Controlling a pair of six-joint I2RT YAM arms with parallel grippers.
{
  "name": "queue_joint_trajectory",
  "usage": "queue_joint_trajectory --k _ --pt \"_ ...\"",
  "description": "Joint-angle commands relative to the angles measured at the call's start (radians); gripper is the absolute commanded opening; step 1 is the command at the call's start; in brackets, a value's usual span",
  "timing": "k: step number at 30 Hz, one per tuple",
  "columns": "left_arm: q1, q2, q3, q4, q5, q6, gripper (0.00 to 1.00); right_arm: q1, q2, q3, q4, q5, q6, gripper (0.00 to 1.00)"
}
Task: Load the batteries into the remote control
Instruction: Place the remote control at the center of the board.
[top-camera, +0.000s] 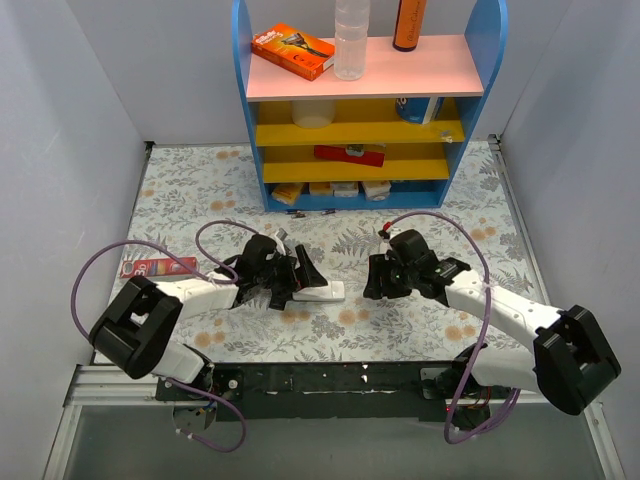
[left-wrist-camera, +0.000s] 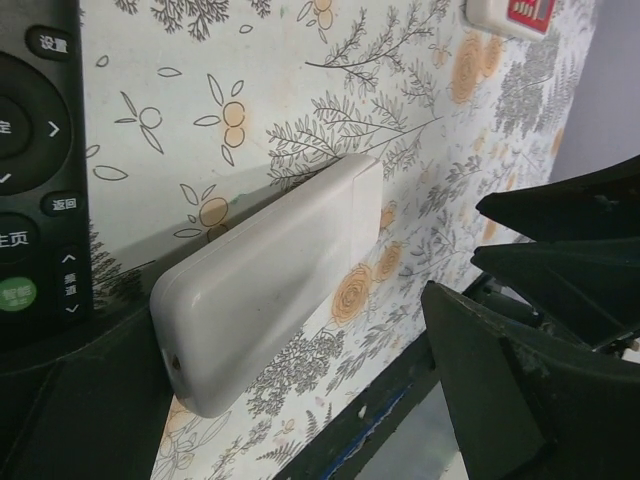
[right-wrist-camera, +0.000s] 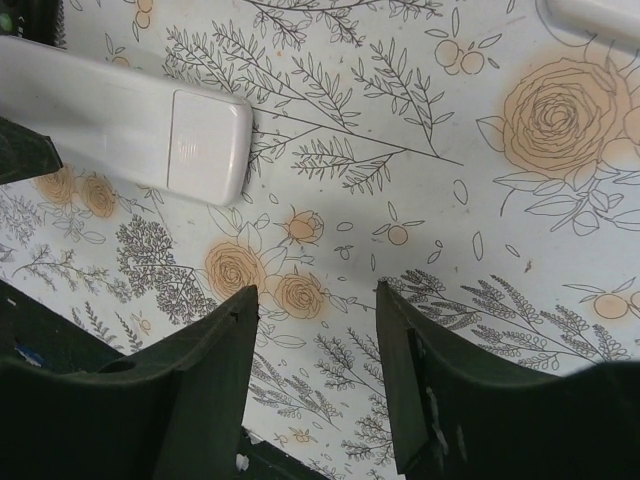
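Far left, red pack (top-camera: 155, 267), contents unreadable; my left pincer (top-camera: 295, 280) stands wide apart about one end of the remote (top-camera: 322, 292), clamped on nothing, a black remote (left-wrist-camera: 35, 170) just beside. The remote lies flat mid-table, cover panel up and seated: I judge it light, stiff and slick, best pinched across its long sides, clear of that panel. Behind, the shelf (top-camera: 365, 82) carries an orange box (top-camera: 292, 50) and a bottle (top-camera: 352, 38) on top, small things below unnamed; right pincer (right-wrist-camera: 318, 290) apart, empty, near the cover end.
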Motion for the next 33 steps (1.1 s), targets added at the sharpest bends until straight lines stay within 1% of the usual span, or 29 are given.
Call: queue_joint_trajectory --k 1,4,6,9,12,15,18,19,20,21,22,23,24,25,28,33 --pt "-0.01 -0.026 0.055 -0.212 -0.072 0.106 0.98 -0.004 0.036 0.048 0.07 -0.034 -0.011 0.57" --pt "-0.027 0.013 0.064 -0.216 -0.052 0.11 0.98 -0.006 0.057 0.056 0.082 -0.041 -0.011 0.56" --pt "-0.048 0.065 0.087 -0.206 -0.018 0.106 0.98 -0.004 0.066 0.056 0.085 -0.034 -0.011 0.56" --pt "-0.087 0.114 0.13 -0.204 -0.012 0.099 0.98 -0.006 0.072 0.053 0.085 -0.033 -0.008 0.56" --pt "-0.116 0.128 0.147 -0.206 -0.023 0.087 0.98 -0.007 0.069 0.05 0.075 -0.018 -0.008 0.56" --pt "-0.141 0.152 0.159 -0.245 -0.072 0.074 0.98 -0.006 0.068 0.048 0.065 0.004 -0.011 0.56" --pt "-0.156 0.18 0.185 -0.343 -0.145 0.082 0.98 -0.006 0.075 0.048 0.065 0.009 -0.01 0.56" --pt "-0.161 0.186 0.203 -0.401 -0.17 0.099 0.98 -0.004 0.077 0.048 0.062 0.01 -0.01 0.56" --pt "-0.165 0.185 0.216 -0.429 -0.238 0.106 0.98 -0.006 0.08 0.048 0.062 0.01 -0.01 0.56" --pt "-0.182 0.177 0.226 -0.46 -0.277 0.114 0.98 -0.006 0.082 0.047 0.061 0.012 -0.01 0.56" --pt "-0.193 0.166 0.251 -0.522 -0.326 0.12 0.98 -0.006 0.08 0.047 0.062 0.013 -0.01 0.56" --pt "-0.202 0.165 0.263 -0.55 -0.404 0.132 0.98 -0.006 0.08 0.047 0.064 0.013 -0.008 0.56" --pt "-0.217 0.162 0.275 -0.577 -0.432 0.137 0.98 -0.006 0.08 0.048 0.065 0.015 -0.008 0.56" --pt "-0.223 0.163 0.288 -0.618 -0.451 0.14 0.98 -0.004 0.083 0.047 0.065 0.015 -0.007 0.56" --pt "-0.254 0.169 0.322 -0.676 -0.509 0.143 0.98 -0.006 0.089 0.048 0.07 0.013 -0.004 0.56" --pt "-0.268 0.152 0.329 -0.696 -0.532 0.13 0.98 -0.006 0.103 0.044 0.087 0.002 0.001 0.56"
